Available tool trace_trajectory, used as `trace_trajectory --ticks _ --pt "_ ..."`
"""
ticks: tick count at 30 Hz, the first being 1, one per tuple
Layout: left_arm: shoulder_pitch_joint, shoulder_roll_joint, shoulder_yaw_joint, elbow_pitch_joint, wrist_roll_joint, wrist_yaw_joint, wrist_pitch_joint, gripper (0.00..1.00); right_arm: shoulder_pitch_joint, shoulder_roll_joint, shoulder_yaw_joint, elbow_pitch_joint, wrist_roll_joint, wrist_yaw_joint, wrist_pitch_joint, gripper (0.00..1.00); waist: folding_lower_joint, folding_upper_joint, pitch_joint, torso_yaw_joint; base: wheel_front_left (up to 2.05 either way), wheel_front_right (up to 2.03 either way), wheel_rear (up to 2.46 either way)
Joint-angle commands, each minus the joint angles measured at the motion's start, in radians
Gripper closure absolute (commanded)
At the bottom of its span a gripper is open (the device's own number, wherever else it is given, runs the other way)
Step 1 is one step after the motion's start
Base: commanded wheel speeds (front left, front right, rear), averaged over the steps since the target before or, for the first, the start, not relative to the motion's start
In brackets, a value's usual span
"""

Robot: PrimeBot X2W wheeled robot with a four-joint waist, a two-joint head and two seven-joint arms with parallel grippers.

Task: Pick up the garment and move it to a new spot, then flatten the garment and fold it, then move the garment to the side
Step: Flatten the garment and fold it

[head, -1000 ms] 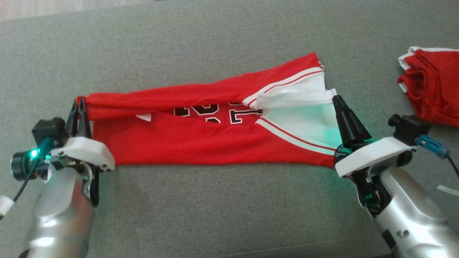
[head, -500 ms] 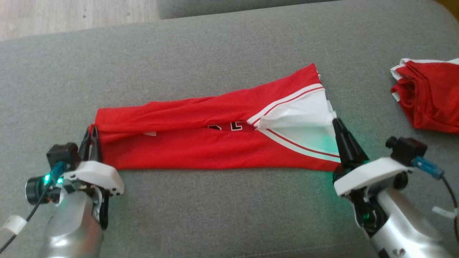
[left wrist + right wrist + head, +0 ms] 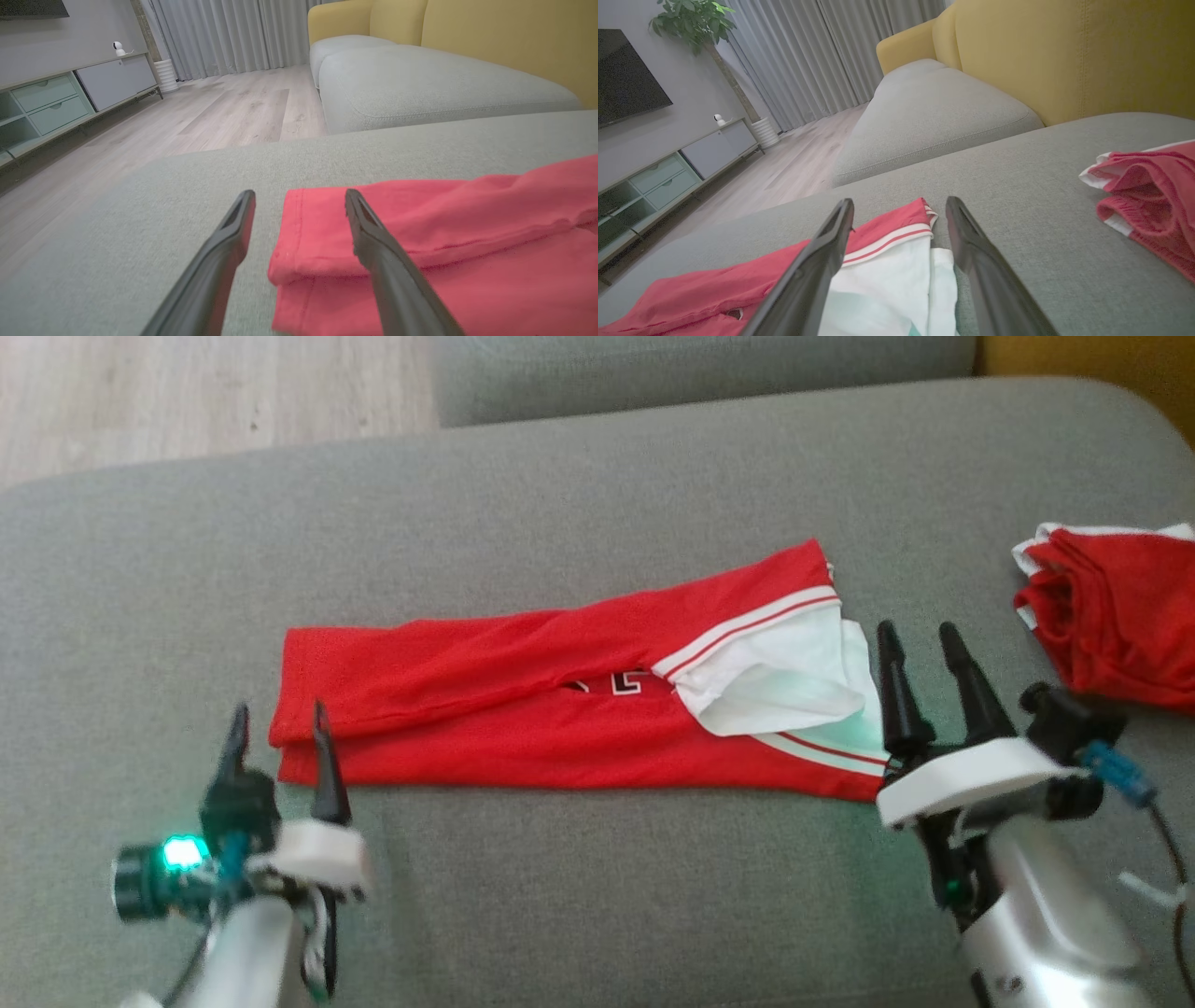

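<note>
Nearest me, my left gripper (image 3: 278, 714) stands with its fingers spread wide and holds nothing. My right gripper (image 3: 917, 633) is just as wide and just as empty. Between them the red garment (image 3: 523, 709) lies as a long folded strip across the grey sofa cushion (image 3: 560, 896), each end just beside one gripper.

The risk on my left is a snag. One finger hangs over the folded hem (image 3: 303, 242), and I cannot tell whether it touches. A careless sideways pull there would likely drag the top layer open. On my right the white flap (image 3: 775, 695) puckers up loosely just left of my fingers, so lifting away at a slant could catch it. The fold also looks skewed, wider at the right end, so it may spill apart when shifted aside. The second red garment (image 3: 1120, 616), not far off to the right, could get tangled in.

The head view gives the whole strip, its skew and a bit of print (image 3: 616, 684) peeking through the gap. The left wrist view gives the doubled layers at the hem. Both wrist views reach farther, to the wooden floor (image 3: 210, 116), the cabinet (image 3: 56, 98) and the yellow backrest (image 3: 1064, 56).
</note>
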Motion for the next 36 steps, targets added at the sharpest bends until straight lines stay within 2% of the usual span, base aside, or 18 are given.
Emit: trace_trajectory --ticks 1,5,11,19,23,29,33,36 --pt "0.012 0.011 0.03 -0.051 0.016 0.015 -0.005 0.0 0.019 0.028 -0.009 -0.033 -0.057 0.004 -0.011 0.0 0.0 -0.0001 -0.023 0.007 0.0 0.0 0.0" --pt "0.095 -0.011 0.029 -0.093 0.038 0.025 -0.005 0.0 0.063 0.064 -0.057 -0.023 -0.14 0.004 -0.011 0.0 0.0 -0.0001 -0.054 0.01 0.0 0.0 0.0" --pt "0.182 -0.033 0.029 -0.114 0.05 0.024 -0.005 0.0 0.096 0.079 -0.085 0.007 -0.211 0.004 -0.011 0.0 0.0 -0.0001 -0.071 0.013 0.0 0.0 0.0" --pt "0.195 -0.048 0.03 -0.115 0.051 0.008 -0.005 0.0 0.07 0.08 -0.052 0.036 -0.186 0.004 -0.011 0.0 0.0 -0.0001 -0.053 0.023 0.0 0.0 0.0" --pt "0.168 -0.056 0.021 -0.108 0.053 -0.006 -0.005 0.0 -0.04 0.08 -0.059 0.118 -0.224 0.004 -0.011 0.0 0.0 -0.0001 -0.016 0.038 0.0 0.0 0.0" --pt "0.136 -0.063 -0.004 -0.086 0.044 -0.027 -0.005 0.0 -0.196 0.08 -0.131 0.3 -0.273 0.004 -0.011 0.0 0.0 -0.0001 0.027 0.072 0.0 0.0 0.0" --pt "0.112 -0.067 -0.013 -0.073 0.014 -0.036 -0.005 0.0 -0.248 0.08 -0.183 0.45 -0.28 0.004 -0.011 0.0 0.0 -0.0001 0.051 0.099 0.0 0.0 0.0" --pt "0.099 -0.067 -0.024 -0.075 0.0 -0.033 -0.005 0.0 -0.264 0.08 -0.186 0.535 -0.265 0.004 -0.01 0.0 0.0 -0.0001 0.069 0.112 0.0 0.0 0.0"
